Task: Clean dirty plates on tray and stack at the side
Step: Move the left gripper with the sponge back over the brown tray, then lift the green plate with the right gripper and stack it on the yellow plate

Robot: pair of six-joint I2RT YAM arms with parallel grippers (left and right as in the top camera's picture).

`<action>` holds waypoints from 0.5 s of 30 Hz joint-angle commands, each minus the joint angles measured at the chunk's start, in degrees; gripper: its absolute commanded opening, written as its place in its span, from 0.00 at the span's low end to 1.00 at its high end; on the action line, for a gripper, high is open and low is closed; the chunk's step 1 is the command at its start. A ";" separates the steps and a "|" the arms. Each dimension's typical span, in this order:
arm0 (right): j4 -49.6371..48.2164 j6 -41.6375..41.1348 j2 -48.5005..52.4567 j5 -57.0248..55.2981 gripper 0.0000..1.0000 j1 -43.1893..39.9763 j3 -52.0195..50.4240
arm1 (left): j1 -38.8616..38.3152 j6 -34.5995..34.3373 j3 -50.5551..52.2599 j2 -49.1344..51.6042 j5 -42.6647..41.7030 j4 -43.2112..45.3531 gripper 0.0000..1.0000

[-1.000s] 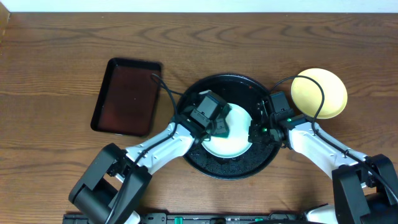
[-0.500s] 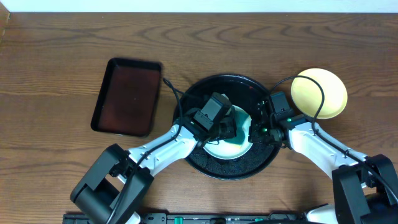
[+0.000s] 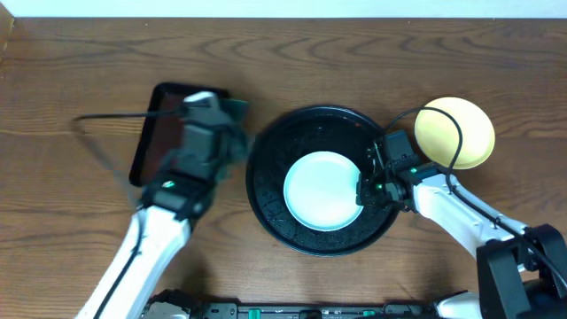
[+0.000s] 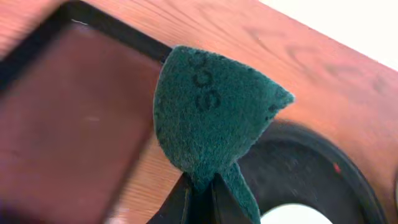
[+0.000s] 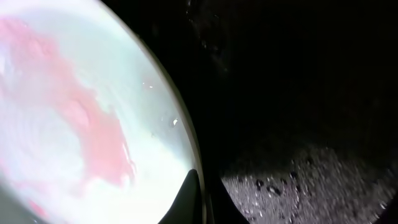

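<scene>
A pale mint-white plate (image 3: 321,190) lies in the middle of the round black tray (image 3: 319,113). In the right wrist view the plate (image 5: 74,93) shows a pink-red reflection. My right gripper (image 3: 363,189) is shut on the plate's right rim, one finger (image 5: 199,199) over the edge. My left gripper (image 3: 232,124) is shut on a green scouring pad (image 4: 211,118) and holds it above the table between the black tray (image 4: 323,168) and the brown tray. A pale yellow plate (image 3: 456,133) sits on the table right of the black tray. Only one mint plate shows.
A rectangular dark brown tray (image 3: 159,133) lies to the left of the black tray, under the left arm; it also shows in the left wrist view (image 4: 62,124). A black cable loops out to the left of that arm.
My left gripper has lifted the green pad off the mint plate and swung left to the brown tray's right edge. The plate is now uncovered. The right gripper has stayed on the rim.
</scene>
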State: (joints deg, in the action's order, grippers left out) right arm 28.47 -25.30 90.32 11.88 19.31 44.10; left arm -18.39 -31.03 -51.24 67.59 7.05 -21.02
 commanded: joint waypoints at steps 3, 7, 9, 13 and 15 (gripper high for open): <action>6.73 15.34 -8.31 -10.08 0.01 1.16 12.11 | 8.02 1.22 -0.15 -3.85 2.43 -6.01 0.08; 10.23 26.62 -10.49 -29.11 0.01 5.95 19.58 | 9.99 1.22 -0.02 -2.62 2.43 -7.30 0.07; 10.19 33.81 -10.91 -38.01 0.01 8.96 22.14 | 10.03 2.21 0.00 -2.08 2.43 -7.50 0.08; 4.22 50.10 -10.93 -56.06 0.01 16.55 25.27 | 10.03 5.73 0.00 -0.87 2.45 -7.67 0.08; -3.10 60.15 -10.93 -64.98 0.01 20.68 25.44 | 10.03 5.77 0.00 -0.07 2.45 -7.67 0.08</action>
State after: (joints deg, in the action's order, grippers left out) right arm 31.11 16.34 80.09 -33.58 35.11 67.64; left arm -8.67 -27.94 -51.24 66.46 8.32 -28.62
